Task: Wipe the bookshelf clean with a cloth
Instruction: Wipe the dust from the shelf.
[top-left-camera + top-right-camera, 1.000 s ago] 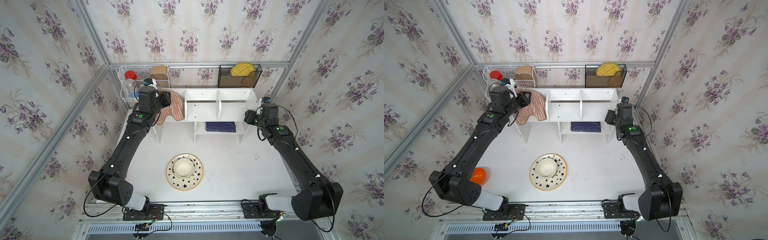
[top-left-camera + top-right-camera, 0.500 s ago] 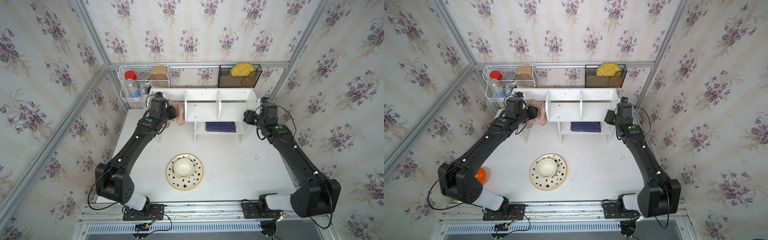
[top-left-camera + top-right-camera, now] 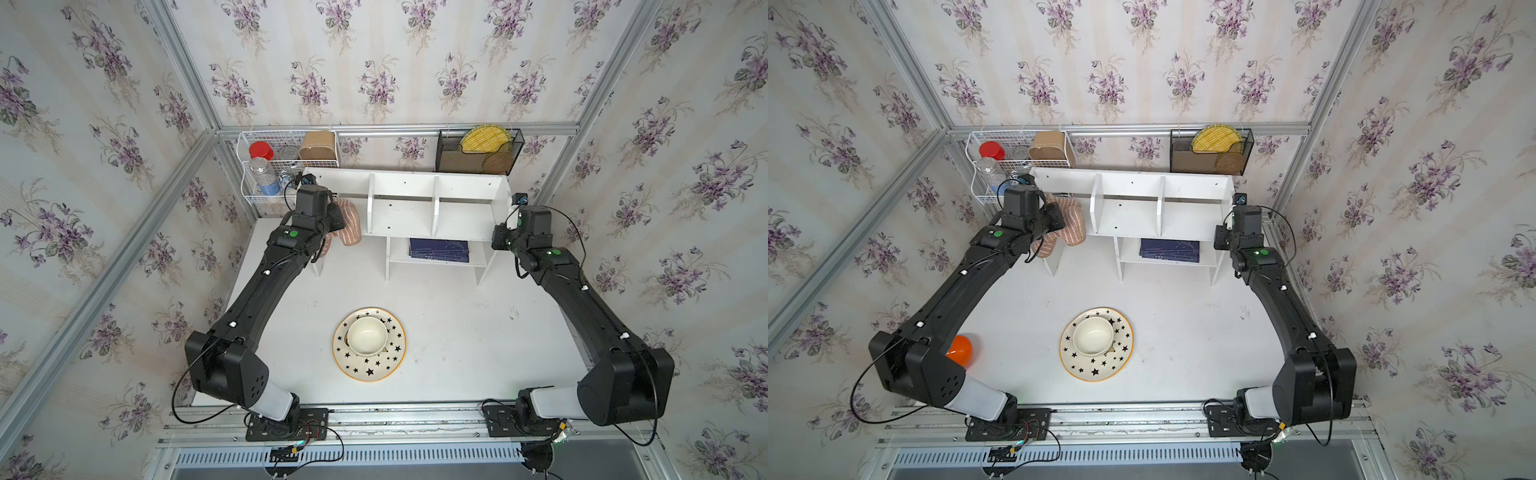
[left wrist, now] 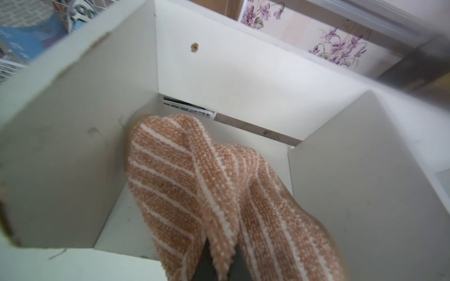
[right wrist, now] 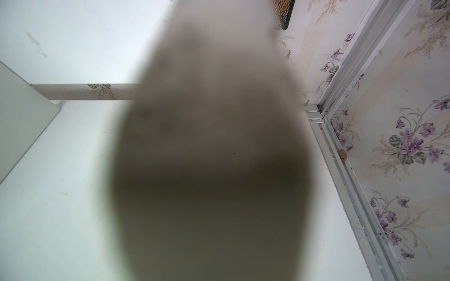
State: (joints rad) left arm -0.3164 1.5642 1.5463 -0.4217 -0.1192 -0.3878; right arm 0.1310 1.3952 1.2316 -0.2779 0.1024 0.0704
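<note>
Left pincer [image 3: 337,217]: clamped tight on the cloth [image 4: 194,182]. Came in from over the left end of the bookshelf [image 3: 405,189] and closed. Rag now bunched in the bookshelf's leftmost top compartment, drooping past its front edge. Looks set to begin wiping there. Right pincer [image 3: 498,240]: beside the bookshelf's right end panel, grip not discernible.

Papered on every side: walls [image 3: 374,62] in cream stripes with sprigs of purple flowers. Framed at the corners and along the back by pale aluminium rails [image 3: 395,127]. Floored with a white worktop [image 3: 457,332], matt, faintly scuffed with a few dark marks. Hung at the back: a white wire basket rack [image 3: 278,137] towards one corner, a black mesh organizer [image 3: 449,160] towards the other. Lit evenly and softly, with only faint shadows.
</note>
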